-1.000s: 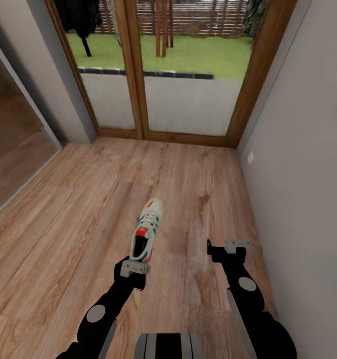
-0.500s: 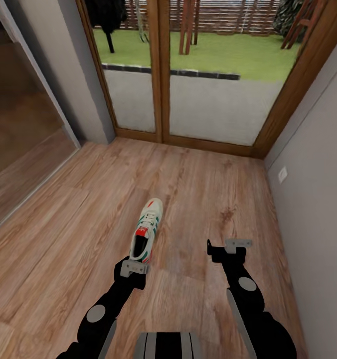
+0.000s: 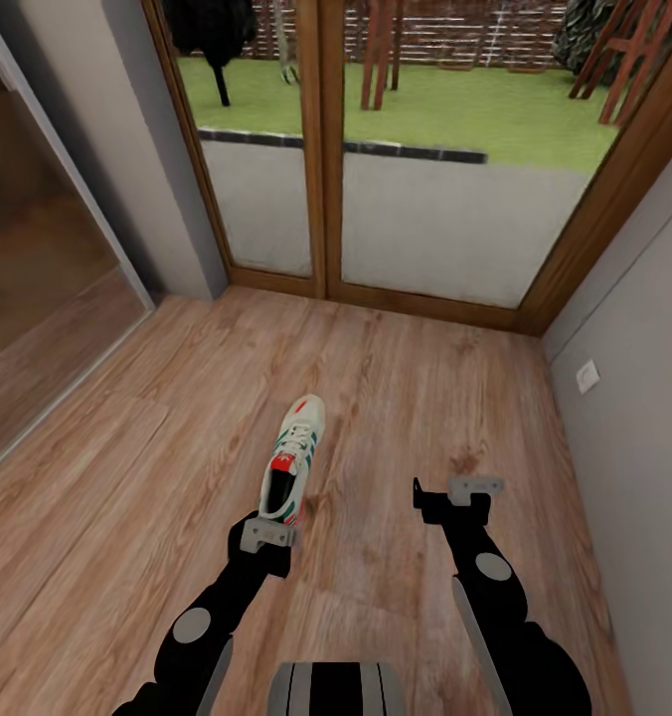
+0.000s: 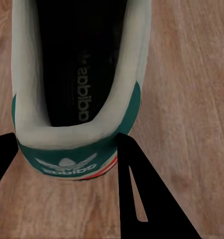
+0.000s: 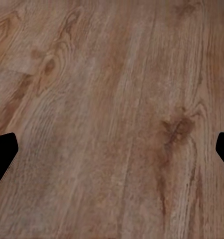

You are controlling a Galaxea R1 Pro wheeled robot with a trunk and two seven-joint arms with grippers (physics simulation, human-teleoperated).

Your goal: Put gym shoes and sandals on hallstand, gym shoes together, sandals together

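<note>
The whole robot has turned; the left gripper (image 3: pixel 267 534) stays clamped on the cream-white, green-striped gym shoe's (image 3: pixel 292 461) heel, carrying it above the wood-plank floor (image 3: pixel 127 477). Right gripper (image 3: pixel 453 492) spread, empty.

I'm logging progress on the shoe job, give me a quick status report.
Left gripper shut on gym shoe at its heel, toe pointing toward the glass doors. Right gripper open, nothing in it, above the corridor floor. Nothing in the way.
</note>
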